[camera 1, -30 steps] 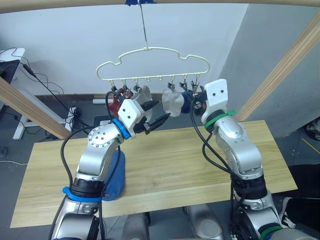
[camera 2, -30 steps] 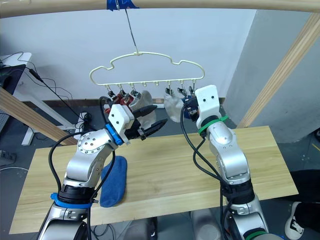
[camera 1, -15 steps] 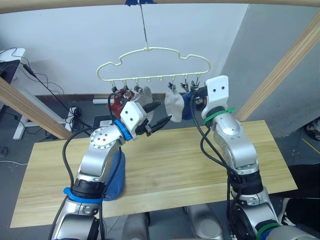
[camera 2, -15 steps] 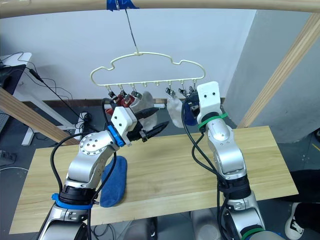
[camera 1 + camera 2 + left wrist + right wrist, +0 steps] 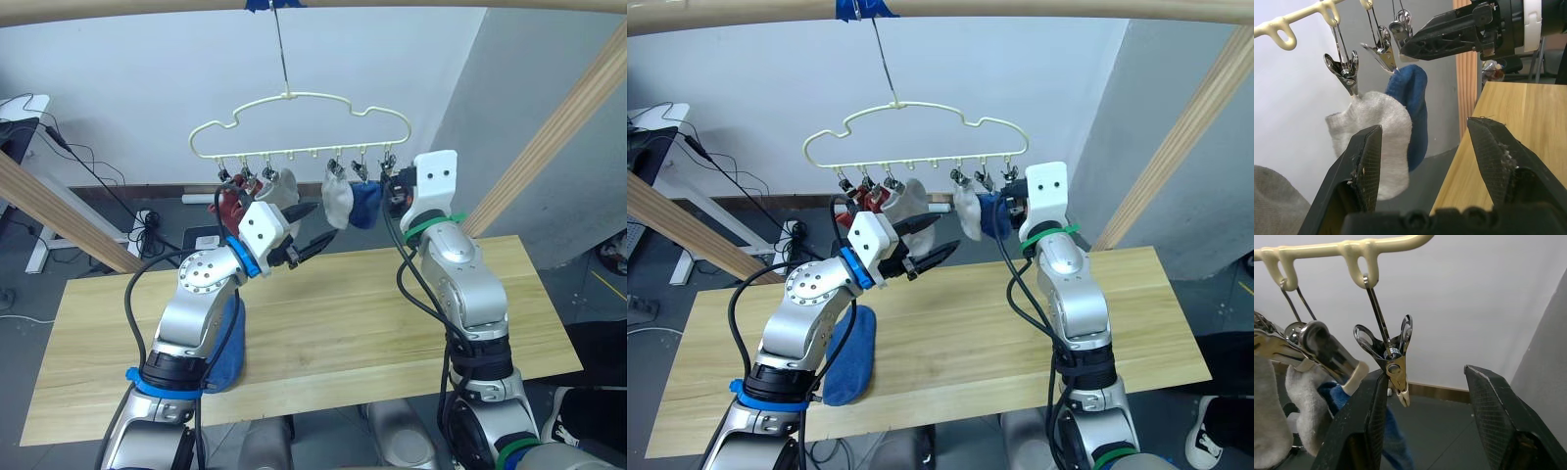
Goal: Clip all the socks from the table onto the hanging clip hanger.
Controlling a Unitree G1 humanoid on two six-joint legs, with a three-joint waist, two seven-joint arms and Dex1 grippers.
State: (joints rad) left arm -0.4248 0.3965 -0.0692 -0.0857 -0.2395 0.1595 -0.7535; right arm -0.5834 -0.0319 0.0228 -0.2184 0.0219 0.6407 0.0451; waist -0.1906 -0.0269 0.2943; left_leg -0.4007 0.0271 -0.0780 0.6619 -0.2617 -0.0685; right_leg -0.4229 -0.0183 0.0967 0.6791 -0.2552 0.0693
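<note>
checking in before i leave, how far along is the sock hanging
Nearly done: red, grey and blue socks hang on the hanger. Both grippers, left and right, are open and hold nothing. One blue sock remains on the table; the end clip is free.

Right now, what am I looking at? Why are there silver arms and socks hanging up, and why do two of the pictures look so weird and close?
Those silver arms belong to a robot. Two pictures come from cameras in its head, looking down over its arms. The other two come from cameras on its wrists, so they look very close up.

A pale yellow clip hanger hangs above a wooden table. Socks are pinned to its clips: two rust red socks, a grey sock, another grey sock and a blue sock. One more blue sock lies on the table, partly behind the left arm.

The left gripper is open and holds nothing. The right gripper is up by the hanger, next to an empty clip, also open and holding nothing.
</note>
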